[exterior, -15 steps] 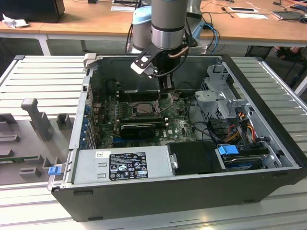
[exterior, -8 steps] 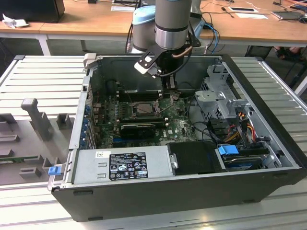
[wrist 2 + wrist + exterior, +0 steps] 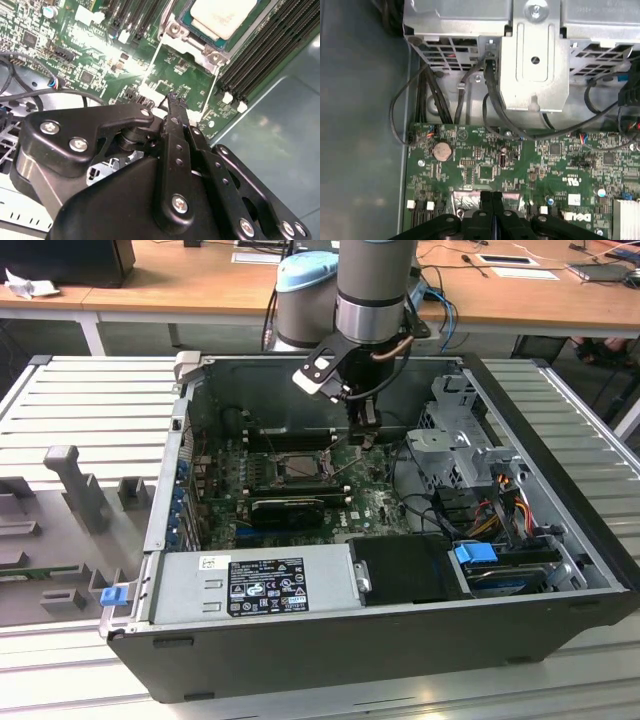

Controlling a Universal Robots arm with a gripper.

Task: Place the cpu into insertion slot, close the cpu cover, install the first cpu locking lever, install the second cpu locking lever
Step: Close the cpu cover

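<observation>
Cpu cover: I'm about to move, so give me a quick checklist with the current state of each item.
1. The cpu lies in the slot: ok.
2. The cover is swung open, off the cpu: ok.
3. The tool tip is at the cover's free edge: ok.
4. The tool is shut: ok.
5. The tool has the cover gripped: no.
6. The black cable lies away from the tool tip: ok.

Upright arm (image 3: 375, 280), pincer (image 3: 173, 99) closed, downward.
</observation>
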